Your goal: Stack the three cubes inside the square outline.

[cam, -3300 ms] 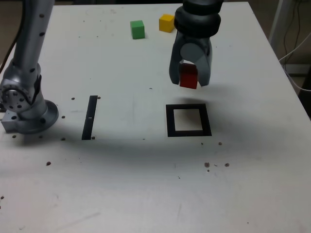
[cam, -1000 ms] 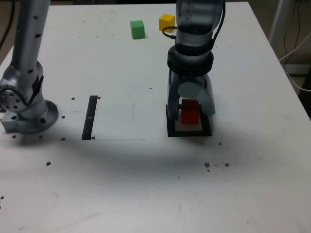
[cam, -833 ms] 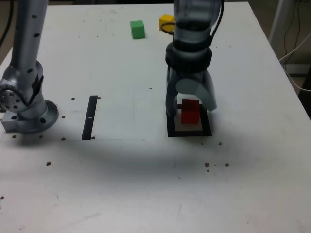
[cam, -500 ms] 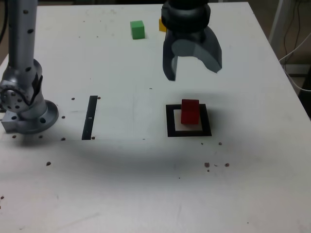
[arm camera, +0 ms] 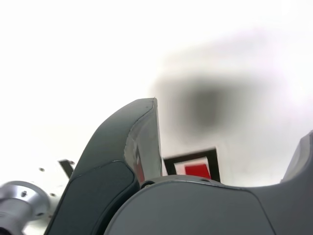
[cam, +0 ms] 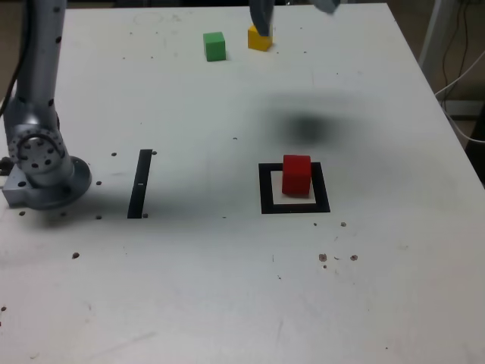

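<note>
Exterior view: a red cube (cam: 296, 174) sits alone inside the black square outline (cam: 294, 207), near the middle of a white table (cam: 227, 288). The green cube (cam: 214, 45) and yellow cube (cam: 259, 38) stand near each other at the table's far edge, well apart from the outline, green toward the view's left. Only the tips of the gripper (cam: 294, 9) show at the top of the frame, high above the table, one fingertip (cam: 261, 15) overlapping the yellow cube in the picture; the jaws are spread wide and hold nothing. A dark shadow lies on the table between the far cubes and the outline. A narrow black strip (cam: 140, 183) lies toward the view's left, beside the arm's grey base (cam: 42, 163).

Wrist view: the gripper (arm camera: 230, 142) looks down from height, its dark fingers (arm camera: 132, 147) wide apart and empty. Between them, far below, the red cube (arm camera: 197, 170) shows within the outline (arm camera: 213, 161), with the blurred shadow above it on the washed-out table (arm camera: 73, 73).
</note>
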